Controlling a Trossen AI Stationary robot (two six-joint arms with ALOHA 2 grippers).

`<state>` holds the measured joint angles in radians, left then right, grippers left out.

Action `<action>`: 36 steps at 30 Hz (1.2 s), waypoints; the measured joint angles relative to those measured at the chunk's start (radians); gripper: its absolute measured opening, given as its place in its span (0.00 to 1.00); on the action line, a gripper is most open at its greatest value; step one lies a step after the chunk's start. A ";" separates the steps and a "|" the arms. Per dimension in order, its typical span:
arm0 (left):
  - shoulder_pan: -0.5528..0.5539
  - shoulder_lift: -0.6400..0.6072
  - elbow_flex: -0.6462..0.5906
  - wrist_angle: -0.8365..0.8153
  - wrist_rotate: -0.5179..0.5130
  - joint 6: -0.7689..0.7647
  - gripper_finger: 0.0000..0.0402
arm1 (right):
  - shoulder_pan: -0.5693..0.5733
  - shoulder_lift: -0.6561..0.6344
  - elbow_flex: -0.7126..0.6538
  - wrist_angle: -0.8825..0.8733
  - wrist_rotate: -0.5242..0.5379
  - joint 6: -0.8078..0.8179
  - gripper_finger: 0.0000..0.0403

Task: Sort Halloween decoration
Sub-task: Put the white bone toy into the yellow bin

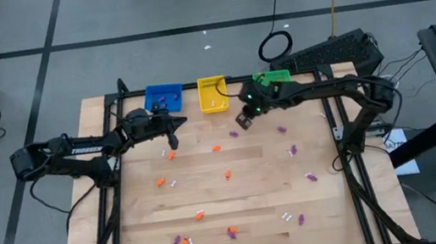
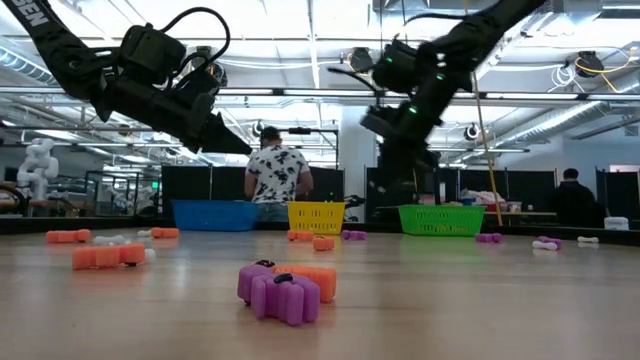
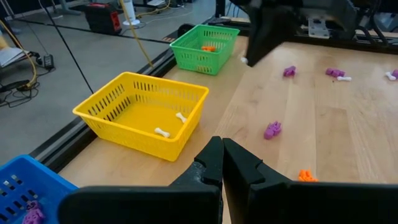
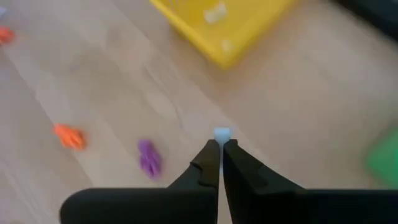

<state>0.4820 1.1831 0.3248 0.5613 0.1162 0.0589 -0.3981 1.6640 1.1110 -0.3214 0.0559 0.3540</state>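
Small orange (image 1: 172, 155), purple (image 1: 233, 133) and white (image 1: 286, 216) Halloween decorations lie scattered on the wooden table (image 1: 211, 191). My right gripper (image 4: 219, 144) hangs above the table between the yellow basket (image 1: 212, 93) and the green basket (image 1: 273, 77), shut on a tiny white decoration (image 4: 221, 133). My left gripper (image 3: 217, 146) is shut with nothing in it, above the table in front of the blue basket (image 1: 163, 98). White pieces lie in the yellow basket (image 3: 171, 124), an orange one (image 3: 208, 47) in the green basket, and purple ones (image 3: 31, 214) in the blue basket. My right gripper pinches the white decoration between its two fingertips (image 4: 211, 152); only a small white end (image 4: 221, 133) shows past them. The fingers slant downward from above. The piece is lifted clear of the table.
The three baskets stand in a row along the table's far edge. Loose decorations (image 2: 285, 290) lie near the front edge and across the middle. A black frame rail (image 1: 347, 129) borders the table. People stand in the room behind (image 2: 275, 170).
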 joint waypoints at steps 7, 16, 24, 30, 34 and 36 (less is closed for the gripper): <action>0.000 0.000 0.000 0.004 0.000 0.000 0.02 | -0.030 0.185 0.286 -0.051 -0.001 -0.130 0.00; 0.000 0.000 0.000 0.006 0.000 0.003 0.02 | -0.101 0.458 0.643 -0.237 -0.005 -0.214 0.00; 0.000 0.000 0.000 0.006 0.000 0.006 0.02 | -0.160 0.612 0.828 -0.344 -0.005 -0.236 0.00; 0.000 0.000 0.000 0.005 0.000 0.006 0.02 | -0.180 0.636 0.848 -0.365 -0.003 -0.207 0.00; 0.000 0.000 0.000 0.005 0.000 0.006 0.02 | -0.185 0.635 0.848 -0.374 0.001 -0.180 0.00; 0.000 0.000 0.000 0.005 0.000 0.006 0.02 | -0.184 0.635 0.848 -0.379 0.002 -0.163 0.00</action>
<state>0.4816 1.1835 0.3248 0.5659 0.1162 0.0647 -0.5823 2.2993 1.9591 -0.7006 0.0574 0.1906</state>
